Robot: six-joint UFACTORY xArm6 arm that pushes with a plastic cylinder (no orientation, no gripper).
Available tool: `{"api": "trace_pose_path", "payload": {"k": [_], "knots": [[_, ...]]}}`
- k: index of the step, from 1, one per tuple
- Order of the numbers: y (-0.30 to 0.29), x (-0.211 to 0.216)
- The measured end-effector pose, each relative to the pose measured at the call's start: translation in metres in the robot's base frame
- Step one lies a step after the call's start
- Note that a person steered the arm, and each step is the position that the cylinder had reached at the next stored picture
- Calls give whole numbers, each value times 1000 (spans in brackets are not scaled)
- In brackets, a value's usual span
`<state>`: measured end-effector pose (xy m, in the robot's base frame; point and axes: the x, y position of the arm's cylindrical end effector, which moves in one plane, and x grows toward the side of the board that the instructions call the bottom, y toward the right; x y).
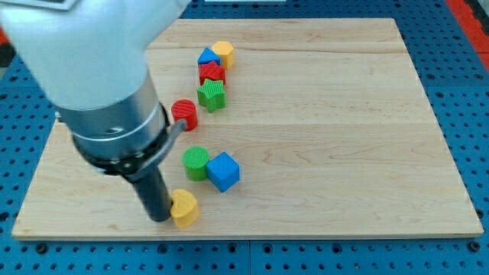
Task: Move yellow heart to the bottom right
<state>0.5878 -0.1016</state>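
The yellow heart (pixel 184 208) lies near the board's bottom edge, left of centre. My tip (pixel 159 218) stands just to its left, touching or almost touching it. The arm's grey and white body fills the view's upper left and hides part of the board there.
A green cylinder (pixel 196 163) and a blue cube (pixel 224 171) sit just above the heart. A red cylinder (pixel 184 114) is higher up. Near the top lie a green star (pixel 212 95), a red block (pixel 212 73), a blue triangle (pixel 207 56) and a yellow hexagon (pixel 223 53). The wooden board (pixel 344 137) rests on a blue pegboard.
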Motion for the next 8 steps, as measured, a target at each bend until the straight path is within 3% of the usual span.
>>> {"api": "trace_pose_path", "payload": {"k": [8], "knots": [[250,-5]]}}
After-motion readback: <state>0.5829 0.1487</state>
